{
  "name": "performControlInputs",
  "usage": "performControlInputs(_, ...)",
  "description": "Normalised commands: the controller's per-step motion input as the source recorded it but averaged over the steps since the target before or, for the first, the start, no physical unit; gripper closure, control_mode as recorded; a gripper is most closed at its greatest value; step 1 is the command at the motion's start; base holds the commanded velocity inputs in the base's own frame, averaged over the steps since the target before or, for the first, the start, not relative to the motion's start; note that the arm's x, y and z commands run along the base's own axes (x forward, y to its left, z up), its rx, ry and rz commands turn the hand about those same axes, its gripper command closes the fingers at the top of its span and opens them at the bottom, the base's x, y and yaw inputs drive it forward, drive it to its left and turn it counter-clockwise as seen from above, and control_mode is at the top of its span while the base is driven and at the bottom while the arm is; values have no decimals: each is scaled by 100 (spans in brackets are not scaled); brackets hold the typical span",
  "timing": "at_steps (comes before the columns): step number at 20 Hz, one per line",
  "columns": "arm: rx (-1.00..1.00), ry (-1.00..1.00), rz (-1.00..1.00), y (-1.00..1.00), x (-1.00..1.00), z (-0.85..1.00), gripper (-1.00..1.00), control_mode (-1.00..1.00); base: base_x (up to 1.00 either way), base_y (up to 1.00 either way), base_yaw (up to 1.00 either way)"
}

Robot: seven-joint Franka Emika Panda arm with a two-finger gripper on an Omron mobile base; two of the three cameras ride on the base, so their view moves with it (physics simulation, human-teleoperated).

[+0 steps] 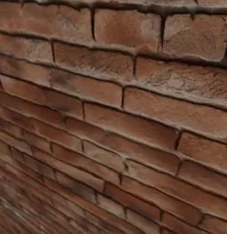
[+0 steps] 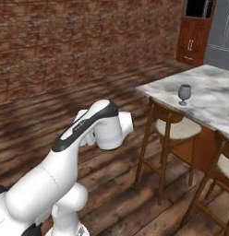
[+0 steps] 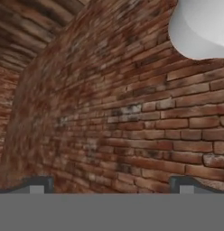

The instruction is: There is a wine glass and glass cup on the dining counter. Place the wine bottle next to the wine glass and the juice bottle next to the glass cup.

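The wine glass (image 2: 184, 94) stands alone near the corner of the bench (image 2: 213, 99), above a stool (image 2: 169, 126). We see no bottle yet. Our fingers (image 3: 39, 185) are spread wide, holding nothing, aimed at the brick wall (image 1: 115, 119). We judge we should find the bottles first, keeping the arm tucked.

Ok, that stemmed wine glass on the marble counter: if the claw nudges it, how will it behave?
The wine glass probably tips easily: a rounded bowl sits high on a thin stem over a small foot. It looks like thin glass, so likely fragile and light. On the polished dining counter it may slide before toppling.
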Motion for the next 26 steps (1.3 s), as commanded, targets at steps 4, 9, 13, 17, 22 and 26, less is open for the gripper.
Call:
performControlInputs(4, 0, 0, 0, 0, 0, 0, -100, 100, 0, 78, 55)
performControlInputs(9, 0, 0, 0, 0, 0, 0, -100, 100, 7, 62, 51)
performControlInputs(13, 0, 0, 0, 0, 0, 0, -100, 100, 28, 47, 45)
performControlInputs(17, 0, 0, 0, 0, 0, 0, -100, 100, 35, 44, 43)
performControlInputs(22, 0, 0, 0, 0, 0, 0, -100, 100, 45, 34, 40)
performControlInputs(26, 0, 0, 0, 0, 0, 0, -100, 100, 67, 37, 37)
